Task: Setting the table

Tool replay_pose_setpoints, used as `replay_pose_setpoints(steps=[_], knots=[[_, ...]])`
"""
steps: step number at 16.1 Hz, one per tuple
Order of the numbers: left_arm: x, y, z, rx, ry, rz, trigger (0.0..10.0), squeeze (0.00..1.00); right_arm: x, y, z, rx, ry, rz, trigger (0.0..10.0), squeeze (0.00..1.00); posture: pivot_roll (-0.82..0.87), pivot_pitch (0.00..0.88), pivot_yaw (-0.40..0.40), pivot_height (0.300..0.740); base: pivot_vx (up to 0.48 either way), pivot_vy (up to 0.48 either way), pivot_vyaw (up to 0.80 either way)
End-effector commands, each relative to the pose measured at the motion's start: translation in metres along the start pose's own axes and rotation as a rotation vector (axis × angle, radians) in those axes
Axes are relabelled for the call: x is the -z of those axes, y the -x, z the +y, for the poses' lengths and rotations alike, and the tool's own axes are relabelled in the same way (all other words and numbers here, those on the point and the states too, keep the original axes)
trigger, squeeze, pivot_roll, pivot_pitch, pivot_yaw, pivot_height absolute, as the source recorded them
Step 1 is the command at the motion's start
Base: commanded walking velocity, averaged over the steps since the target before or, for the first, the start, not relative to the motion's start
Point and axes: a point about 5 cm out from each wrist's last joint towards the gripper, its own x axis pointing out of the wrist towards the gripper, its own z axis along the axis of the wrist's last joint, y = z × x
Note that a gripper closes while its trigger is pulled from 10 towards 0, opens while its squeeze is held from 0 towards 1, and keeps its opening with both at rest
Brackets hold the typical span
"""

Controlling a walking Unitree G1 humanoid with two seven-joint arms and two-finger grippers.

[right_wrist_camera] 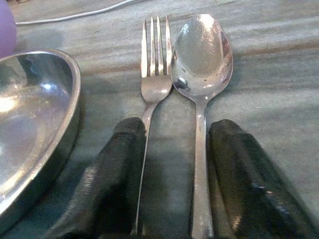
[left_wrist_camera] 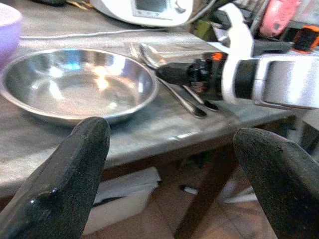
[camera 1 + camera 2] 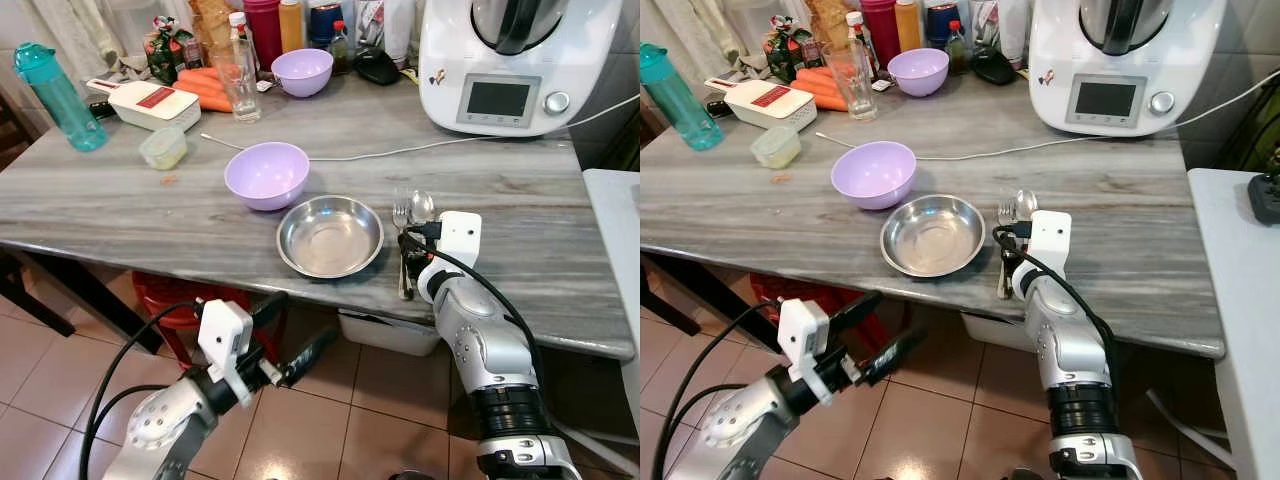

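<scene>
The step in hand is laying the cutlery beside the dish. On the grey surface (image 3: 520, 230) a steel plate (image 3: 330, 236) sits near the front edge, with a lilac bowl (image 3: 267, 174) just behind it on the robot's left. To the right of the plate a fork (image 1: 152, 69) and a spoon (image 1: 201, 55) lie side by side, heads pointing away from the robot, the fork nearer the plate and its neck touching the edge of the spoon's bowl.

The right pincer (image 1: 172, 174) is down on the surface over the two handles. Its fingers (image 1: 112, 174) stand apart, one outside the fork handle and the other outside the spoon handle, so both handles run through the gap. The fingers do not look pressed onto the metal, so I judge the pincer open around the cutlery rather than gripping it.

The left pincer (image 2: 169, 164) hangs just in front of the surface edge and a little above it, wide open and empty, looking at the plate's rim.

The place setting looks close to done: plate, fork and spoon are all laid. If the cutlery is meant to stay here, the next move calls for lifting the right pincer straight up and back without dragging either handle. The likely risk is a fingertip catching a handle and skewing the pair against the plate.
</scene>
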Motion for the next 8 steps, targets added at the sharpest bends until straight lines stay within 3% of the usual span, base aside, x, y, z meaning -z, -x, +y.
replay_pose_setpoints(steps=[1, 2, 5, 7, 8], knots=[[0.0, 0.001, 0.011, -0.076, -0.039, 0.003, 10.0, 0.0, 0.001, 0.002, -0.015, 0.074, -0.008, 0.004, 10.0, 1.0, -0.04, 0.075, 0.101, 0.74, 0.0, 0.0, 0.0], [0.0, 0.001, 0.012, -0.084, -0.042, 0.001, 10.0, 0.0, -0.001, 0.002, -0.016, 0.078, -0.006, -0.003, 10.0, 1.0, -0.04, 0.075, 0.101, 0.74, 0.0, 0.0, 0.0], [-0.002, -0.002, 0.025, -0.224, -0.079, -0.027, 10.0, 0.0, -0.025, 0.019, -0.033, 0.128, 0.015, -0.174, 10.0, 1.0, -0.04, 0.026, 0.089, 0.74, 0.0, 0.0, 0.0], [0.0, 0.001, 0.035, -0.335, -0.093, -0.013, 10.0, 0.0, -0.025, 0.035, -0.041, 0.153, 0.039, -0.228, 10.0, 1.0, -0.04, 0.015, 0.087, 0.74, 0.0, 0.0, 0.0], [0.001, 0.003, 0.042, -0.425, -0.151, -0.002, 10.0, 0.0, -0.02, 0.045, -0.045, 0.168, 0.055, -0.245, 10.0, 1.0, -0.04, 0.003, 0.086, 0.74, 0.0, 0.0, 0.0]])
